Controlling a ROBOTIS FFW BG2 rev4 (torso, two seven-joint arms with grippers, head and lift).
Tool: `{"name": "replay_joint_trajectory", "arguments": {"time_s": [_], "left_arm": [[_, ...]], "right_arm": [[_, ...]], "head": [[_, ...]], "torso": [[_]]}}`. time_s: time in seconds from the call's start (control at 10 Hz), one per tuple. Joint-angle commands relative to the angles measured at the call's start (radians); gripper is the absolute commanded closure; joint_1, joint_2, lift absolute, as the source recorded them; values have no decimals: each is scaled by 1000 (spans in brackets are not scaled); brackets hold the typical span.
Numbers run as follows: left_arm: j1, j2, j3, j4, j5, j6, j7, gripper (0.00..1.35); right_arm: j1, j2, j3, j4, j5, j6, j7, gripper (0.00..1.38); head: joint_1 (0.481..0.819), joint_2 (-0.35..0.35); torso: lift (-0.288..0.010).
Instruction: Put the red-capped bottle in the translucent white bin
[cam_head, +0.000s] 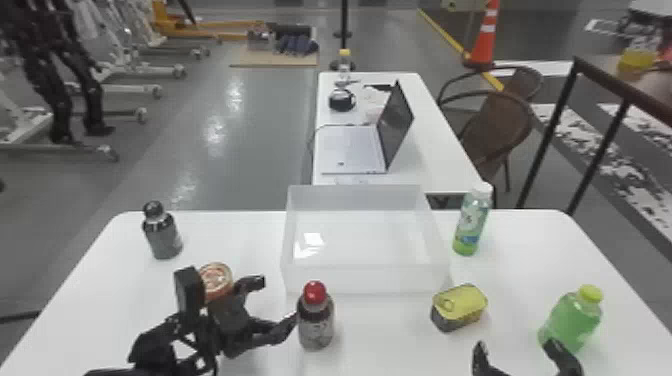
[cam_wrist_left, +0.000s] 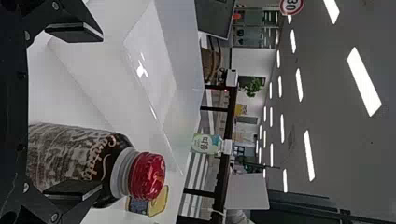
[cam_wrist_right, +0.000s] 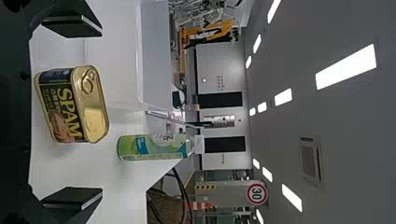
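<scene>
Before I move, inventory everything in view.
front table: one, white, nearest
translucent bin: one, white, table's far middle
red-capped bottle: one, brown, before bin
black-capped bottle: one, grey, table's far left
copper-lidded container: one, orange-red, table's left, partly hidden
white-capped bottle: one, green, right of bin
squat yellow-capped bottle: one, green, table's right
rectangular metal tin: one, gold, bin's near right corner
rear table: one, white, beyond bin
open laptop: one, silver, rear table
wicker chairs: two, brown, beside rear table
traffic cone: one, orange, behind chairs
left gripper: one, black, by red-capped bottle
right gripper: one, black, near tin
</scene>
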Motion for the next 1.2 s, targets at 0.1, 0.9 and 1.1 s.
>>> {"name": "replay_joint_trajectory", "arguments": {"time_s": [0.1, 0.9, 1.1], "left_arm": [[21, 43, -97, 1, 111, 8, 60, 186], [-84, 69, -367, 201, 249, -202, 177, 186], [-86, 74, -370, 202, 235, -216, 194, 369]], "right_arm": [[-1, 1, -5, 2, 3, -3, 4, 94], [-39, 1, -55, 26, 34, -3, 87, 98], [-36, 1, -57, 26, 34, -4, 89, 99]], "head": [[549, 0], [549, 0], [549, 0]], "torso": [[-100], [-100], [-100]]}}
